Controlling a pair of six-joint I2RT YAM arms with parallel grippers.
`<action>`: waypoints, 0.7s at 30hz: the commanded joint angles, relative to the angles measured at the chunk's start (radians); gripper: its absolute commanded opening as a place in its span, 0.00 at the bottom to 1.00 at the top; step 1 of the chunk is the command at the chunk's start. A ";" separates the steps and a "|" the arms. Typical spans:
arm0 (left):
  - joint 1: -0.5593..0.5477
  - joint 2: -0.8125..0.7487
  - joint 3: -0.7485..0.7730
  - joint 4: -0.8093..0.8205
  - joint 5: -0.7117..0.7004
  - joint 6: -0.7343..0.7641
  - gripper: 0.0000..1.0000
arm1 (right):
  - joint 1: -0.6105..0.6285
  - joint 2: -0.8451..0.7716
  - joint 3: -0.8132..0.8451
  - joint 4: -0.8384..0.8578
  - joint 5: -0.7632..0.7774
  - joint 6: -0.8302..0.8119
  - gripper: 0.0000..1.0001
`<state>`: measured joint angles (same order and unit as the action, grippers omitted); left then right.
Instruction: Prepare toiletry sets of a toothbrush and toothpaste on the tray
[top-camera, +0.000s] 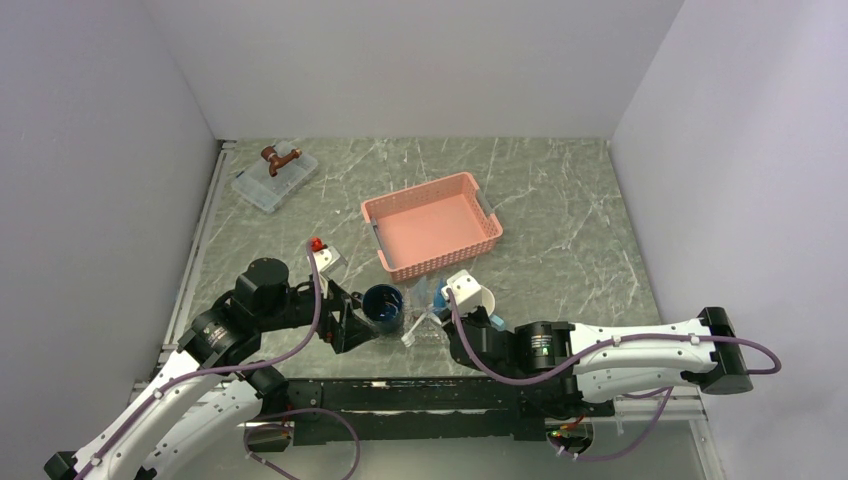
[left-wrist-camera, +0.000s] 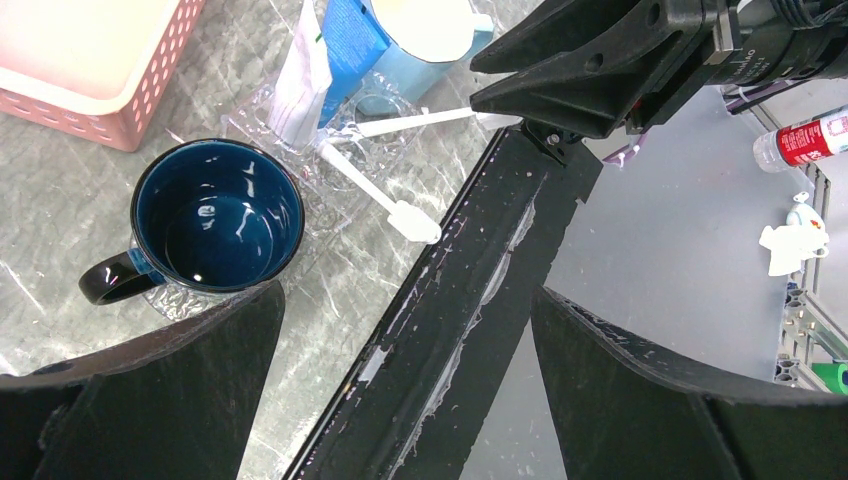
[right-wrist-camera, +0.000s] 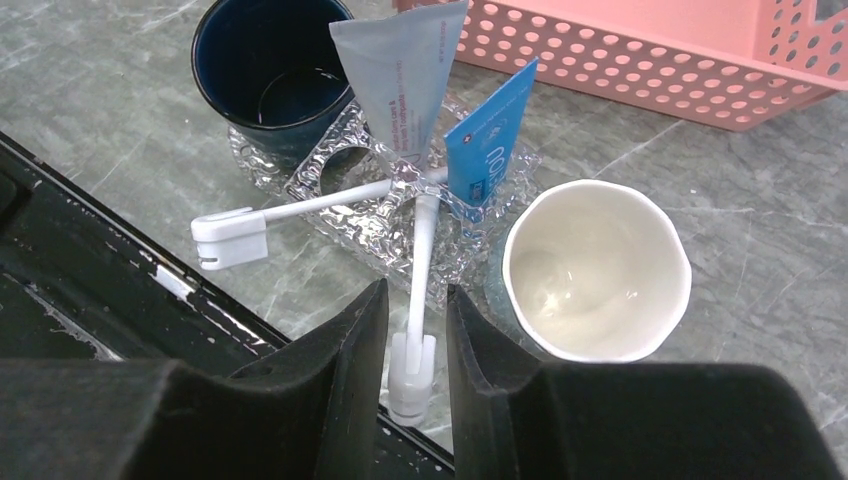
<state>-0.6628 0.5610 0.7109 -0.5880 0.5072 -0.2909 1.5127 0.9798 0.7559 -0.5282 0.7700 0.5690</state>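
since the toothbrush (right-wrist-camera: 420, 240) lies only partly on the tray (right-wrist-camera: 340, 190), head overhanging toward the near edge of the table (right-wrist-camera: 720, 200), it may tip or be dragged off if the right tool (right-wrist-camera: 415, 300) catches it; its head lies below that tool's narrowly parted fingers (right-wrist-camera: 340, 350); clearance, not grip.

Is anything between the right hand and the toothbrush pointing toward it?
Nothing visible does. The wide end of that toothbrush lies below the right hand's fingers, and its stem runs up onto the tray. It is not gripped.
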 joint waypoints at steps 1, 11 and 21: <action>-0.002 0.002 -0.003 0.029 -0.001 0.008 0.99 | 0.014 -0.009 -0.005 0.021 0.039 0.022 0.32; -0.003 0.004 -0.001 0.029 -0.003 0.009 0.99 | 0.038 -0.022 0.013 -0.003 0.071 0.038 0.35; -0.002 0.004 0.008 0.021 -0.022 0.011 0.99 | 0.040 -0.026 0.099 -0.074 0.141 0.019 0.40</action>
<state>-0.6628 0.5610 0.7109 -0.5880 0.5007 -0.2905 1.5463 0.9794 0.7841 -0.5678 0.8391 0.5880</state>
